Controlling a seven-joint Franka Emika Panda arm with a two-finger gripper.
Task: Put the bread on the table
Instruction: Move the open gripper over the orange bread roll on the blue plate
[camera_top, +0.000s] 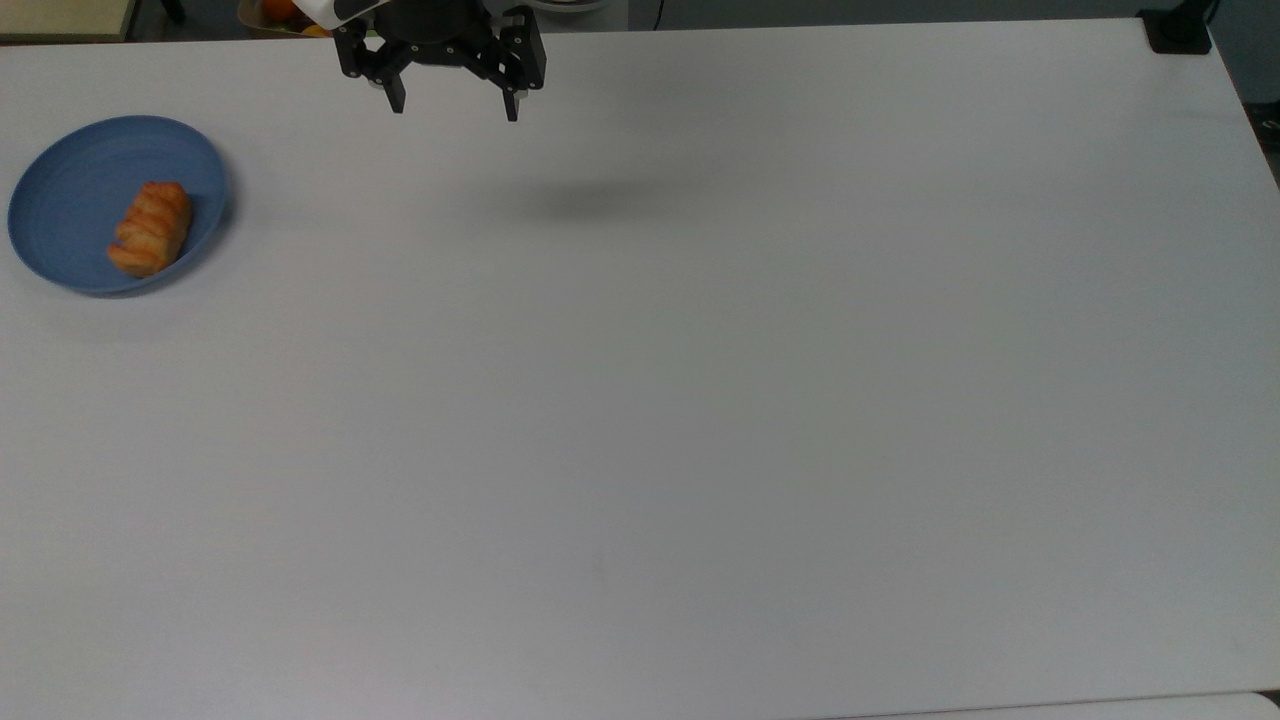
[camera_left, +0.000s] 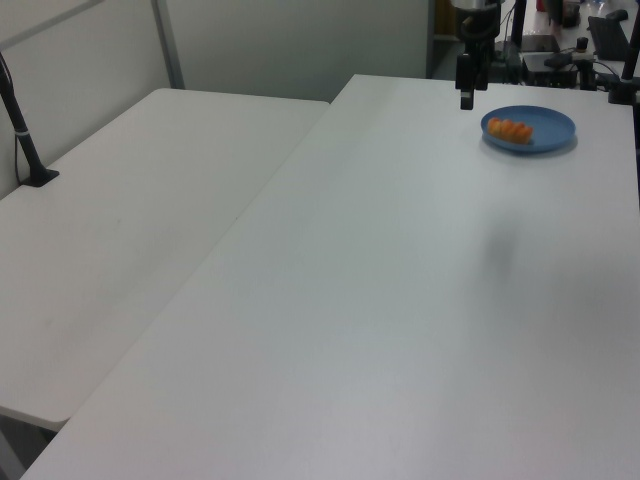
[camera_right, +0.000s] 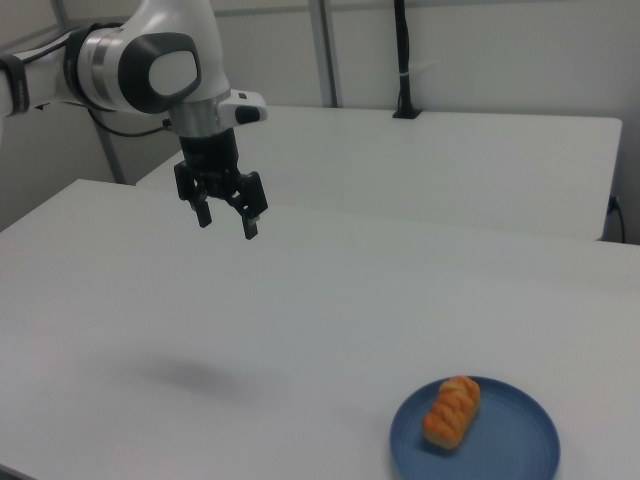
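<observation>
The white tabletop (camera_top: 700, 420) is spreading across nearly the whole top view, bare except at its left edge. There the round blue plate (camera_top: 60, 200) is sitting, and the bread (camera_top: 150, 228) is lying on the plate's right half, not yet on the tabletop itself. The arm (camera_right: 140, 70) is reaching in from the far side, and its pincer (camera_top: 455, 108) is hanging in the air above the far edge with its fingers spread apart and holding nothing. In the top view the bread is lying well to the left of the pincer and somewhat nearer, its long axis running from far-right to near-left, so the pincer would probably have to turn to close across the roll's narrow width.
</observation>
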